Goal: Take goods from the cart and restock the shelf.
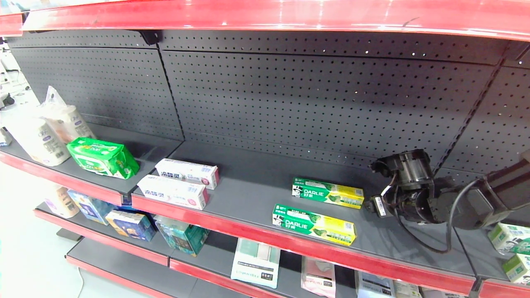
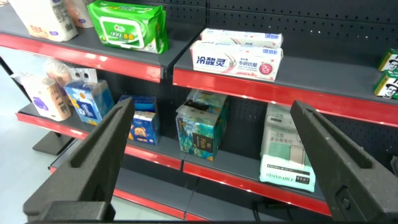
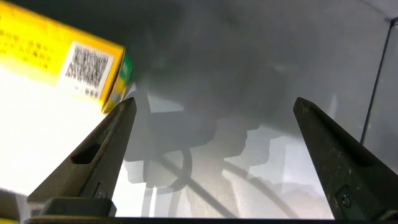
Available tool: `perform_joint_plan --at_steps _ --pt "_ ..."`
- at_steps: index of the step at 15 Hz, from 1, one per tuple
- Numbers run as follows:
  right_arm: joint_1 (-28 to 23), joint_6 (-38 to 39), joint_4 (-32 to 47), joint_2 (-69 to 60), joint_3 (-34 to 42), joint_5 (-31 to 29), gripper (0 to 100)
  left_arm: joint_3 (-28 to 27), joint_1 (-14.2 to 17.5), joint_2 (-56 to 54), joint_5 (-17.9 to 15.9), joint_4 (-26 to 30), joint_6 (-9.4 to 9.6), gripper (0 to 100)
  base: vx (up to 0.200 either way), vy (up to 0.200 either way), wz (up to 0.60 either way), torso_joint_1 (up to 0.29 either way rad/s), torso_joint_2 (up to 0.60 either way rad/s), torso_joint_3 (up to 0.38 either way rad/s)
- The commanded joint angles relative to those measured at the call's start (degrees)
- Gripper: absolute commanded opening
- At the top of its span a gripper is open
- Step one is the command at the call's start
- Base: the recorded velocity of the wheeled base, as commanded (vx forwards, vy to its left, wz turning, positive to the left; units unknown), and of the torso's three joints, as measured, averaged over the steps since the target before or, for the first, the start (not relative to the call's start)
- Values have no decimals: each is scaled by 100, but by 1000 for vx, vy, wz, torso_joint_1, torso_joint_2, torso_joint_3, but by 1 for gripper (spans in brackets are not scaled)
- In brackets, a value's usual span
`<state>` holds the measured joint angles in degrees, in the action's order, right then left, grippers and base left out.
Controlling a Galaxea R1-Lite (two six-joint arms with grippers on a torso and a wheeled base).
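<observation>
The shelf [image 1: 256, 182] is a dark grey board with a red front edge and a perforated back panel. Two green-and-yellow boxes [image 1: 314, 224] lie flat near its middle, one at the front edge, the other behind it and apart. Two white boxes [image 1: 173, 191] lie close together at the board's left end. On the adjoining left board sit a green wipes pack [image 1: 103, 157] and white bagged packs [image 1: 39, 140].

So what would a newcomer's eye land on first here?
Probably the right arm over the grey shelf, its right gripper open and empty just right of the green-and-yellow front toothpaste box and rear toothpaste box. Next, the bright green wipes pack on the shelf section to the left.
</observation>
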<state>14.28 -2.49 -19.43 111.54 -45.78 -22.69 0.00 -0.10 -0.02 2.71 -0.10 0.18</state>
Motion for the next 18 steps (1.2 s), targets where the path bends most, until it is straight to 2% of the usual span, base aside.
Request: perform_joint_plan --at_steps 1,5,7,12,13,16,17,18 --pt "31 -6 1 -133 227 1 100 0 1 2 2 1 -1 100 0 0 0 0 0 0" --pt "67 55 1 -388 412 -8 100 0 1 2 2 1 -1 100 0 0 0 0 0 0" --pt "67 99 54 -959 605 27 100 0 1 2 2 1 -1 100 0 0 0 0 0 0" --pt "-30 477 54 -2989 1871 1 100 0 1 2 2 1 -1 100 0 0 0 0 0 0" --pt "-241 486 54 -3666 2354 45 100 0 1 2 2 1 -1 100 0 0 0 0 0 0" --pt "-803 433 27 -4905 3163 247 100 0 1 2 -7 1 -1 100 0 0 0 0 0 0" --pt "-1023 345 27 -5442 3488 590 100 0 1 2 2 1 -1 100 0 0 0 0 0 0" --pt "-1463 3 10 -6066 3857 1082 100 0 1 2 -7 1 -1 100 0 0 0 0 0 0"
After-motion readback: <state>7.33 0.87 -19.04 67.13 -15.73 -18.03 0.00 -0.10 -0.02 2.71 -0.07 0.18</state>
